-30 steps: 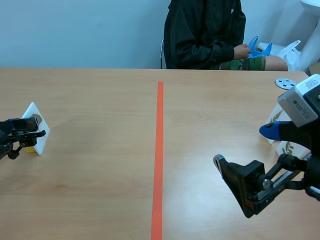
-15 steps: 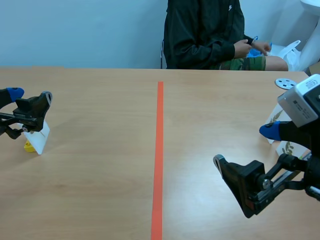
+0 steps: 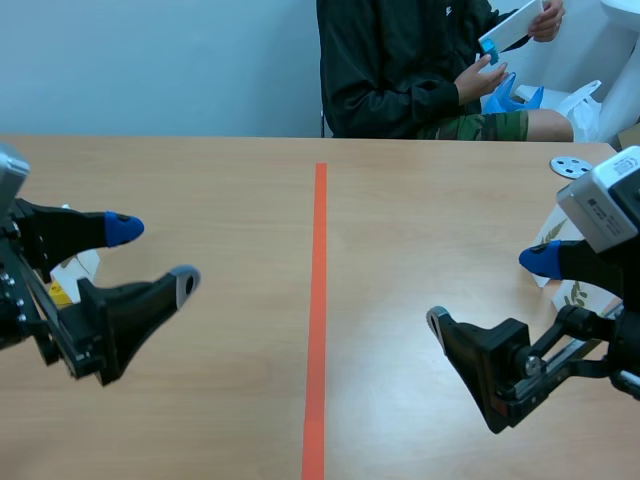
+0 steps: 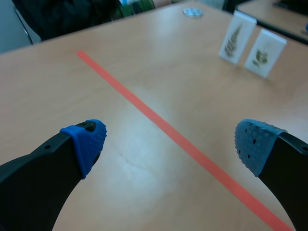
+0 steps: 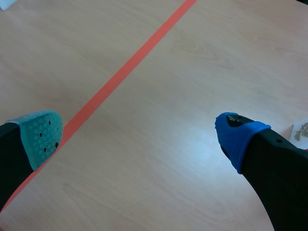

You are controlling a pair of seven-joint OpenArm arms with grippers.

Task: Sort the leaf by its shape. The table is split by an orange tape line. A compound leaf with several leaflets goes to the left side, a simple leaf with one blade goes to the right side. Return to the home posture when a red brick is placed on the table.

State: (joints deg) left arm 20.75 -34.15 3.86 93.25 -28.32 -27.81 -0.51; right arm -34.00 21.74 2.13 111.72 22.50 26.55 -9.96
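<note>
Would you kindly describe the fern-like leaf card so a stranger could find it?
Right of the orange tape line, two white cards stand side by side. The fern card is the one nearer the grey disc; it bears a long feathery frond, its neighbour a short broad-leaved sprig.

Bright, even, diffuse light fills the scene view. The table (image 3: 230,200) shows a soft sheen and only faint shadows toward the lower corners. A pale glare patch lies on the wood between the spread fingers of the right gripper (image 5: 137,134). A milder sheen lies under the left gripper (image 4: 171,142).
</note>
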